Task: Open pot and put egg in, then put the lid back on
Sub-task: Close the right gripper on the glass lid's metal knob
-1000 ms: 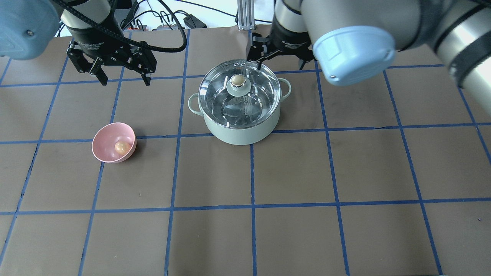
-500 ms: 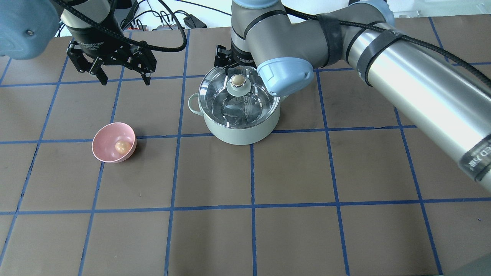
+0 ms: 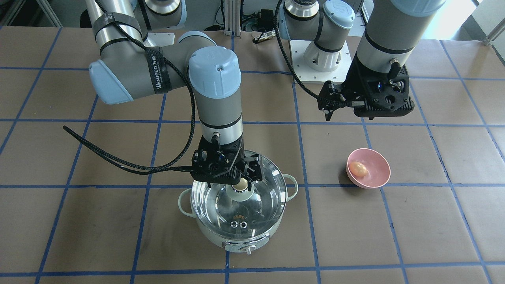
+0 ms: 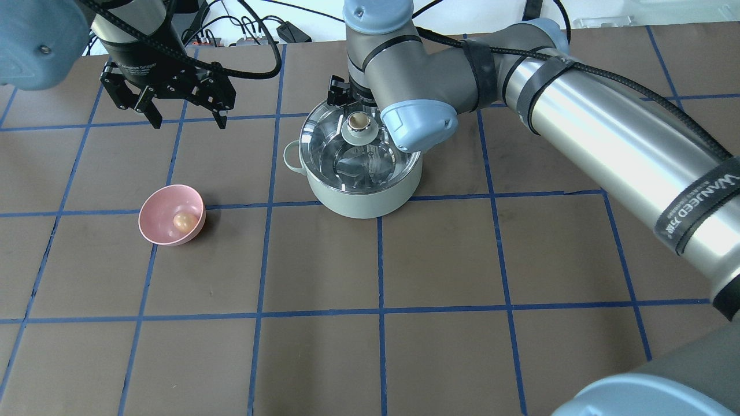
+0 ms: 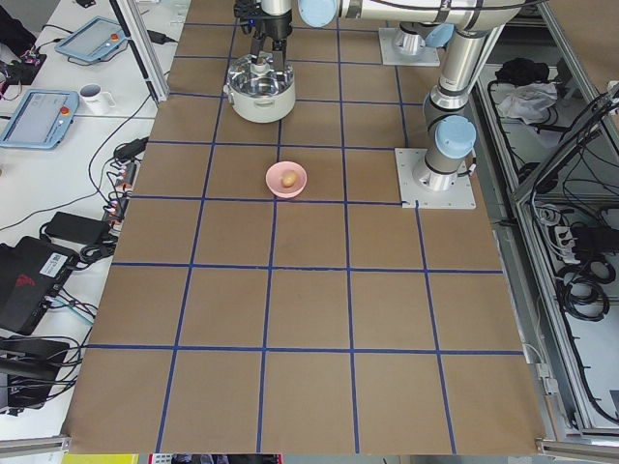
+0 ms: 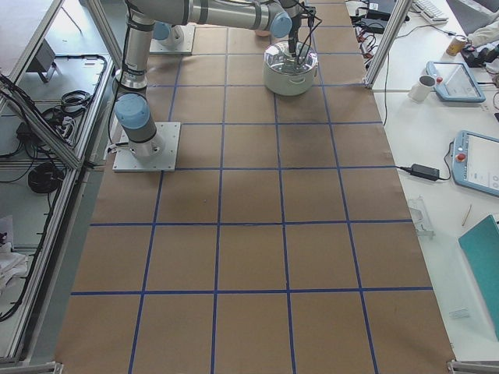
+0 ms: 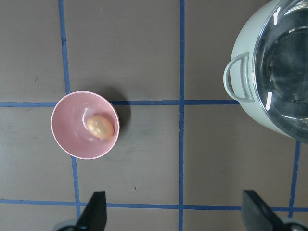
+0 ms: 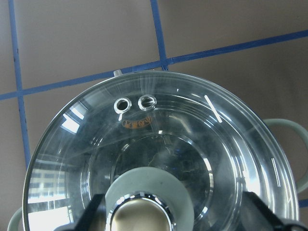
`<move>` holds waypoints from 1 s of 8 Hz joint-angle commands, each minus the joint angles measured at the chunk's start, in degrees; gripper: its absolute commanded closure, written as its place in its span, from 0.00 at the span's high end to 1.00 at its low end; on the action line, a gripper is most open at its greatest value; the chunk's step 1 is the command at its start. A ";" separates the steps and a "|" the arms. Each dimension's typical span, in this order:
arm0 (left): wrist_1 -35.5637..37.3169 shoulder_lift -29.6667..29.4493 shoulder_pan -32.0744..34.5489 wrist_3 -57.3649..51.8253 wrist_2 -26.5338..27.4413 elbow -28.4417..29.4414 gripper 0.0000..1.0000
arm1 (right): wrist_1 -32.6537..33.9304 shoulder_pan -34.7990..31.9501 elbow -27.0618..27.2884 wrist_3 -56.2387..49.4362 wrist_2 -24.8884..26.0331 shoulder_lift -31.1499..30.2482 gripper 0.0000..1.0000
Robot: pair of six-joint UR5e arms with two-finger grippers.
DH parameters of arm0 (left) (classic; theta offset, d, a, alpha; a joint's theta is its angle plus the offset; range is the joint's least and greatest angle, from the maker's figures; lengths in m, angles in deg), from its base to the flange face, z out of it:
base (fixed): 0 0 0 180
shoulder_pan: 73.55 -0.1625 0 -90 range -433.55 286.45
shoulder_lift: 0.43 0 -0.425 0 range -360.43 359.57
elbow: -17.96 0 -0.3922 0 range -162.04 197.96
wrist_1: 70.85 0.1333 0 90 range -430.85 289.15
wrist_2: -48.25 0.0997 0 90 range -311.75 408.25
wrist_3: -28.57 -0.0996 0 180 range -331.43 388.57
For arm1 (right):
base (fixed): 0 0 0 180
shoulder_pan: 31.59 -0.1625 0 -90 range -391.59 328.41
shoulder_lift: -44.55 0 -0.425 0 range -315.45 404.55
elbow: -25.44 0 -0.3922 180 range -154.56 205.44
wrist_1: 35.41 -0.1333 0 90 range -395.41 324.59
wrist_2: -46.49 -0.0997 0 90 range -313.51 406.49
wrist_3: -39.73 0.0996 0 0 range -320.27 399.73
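The mint-green pot (image 4: 361, 196) stands at the table's far middle with the glass lid (image 4: 347, 156) on it. The lid's beige knob (image 4: 359, 121) points up. My right gripper (image 3: 241, 182) is open just above the lid, one finger on each side of the knob without touching it; the right wrist view shows the knob (image 8: 139, 214) between the spread fingers (image 8: 96, 211). The egg (image 4: 183, 220) lies in a pink bowl (image 4: 156, 199) left of the pot. My left gripper (image 4: 188, 121) is open and empty, high above the table behind the bowl.
The pot's dial knob (image 3: 247, 249) faces away from the robot. Brown table with blue grid tape (image 4: 378, 260). Cables lie beyond the far edge (image 4: 254, 32). The right arm's long forearm (image 4: 607, 133) spans the right half above the table.
My right arm has swung left and brought its gripper over the lid's knob. The left arm, pot, lid, bowl and egg have not moved.
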 commanded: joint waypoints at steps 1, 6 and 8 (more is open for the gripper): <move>0.03 0.03 -0.01 -0.04 0.04 0.00 1.00 | 0.36 -0.09 -0.03 2.66 -0.53 0.78 1.00; 0.03 -0.06 -0.01 -0.13 0.04 0.00 1.00 | 0.36 -1.50 -0.12 2.66 -0.79 1.40 0.88; -0.05 -0.06 -0.01 -0.13 0.04 0.00 1.00 | 0.45 -1.50 -0.29 2.05 -0.79 1.40 0.70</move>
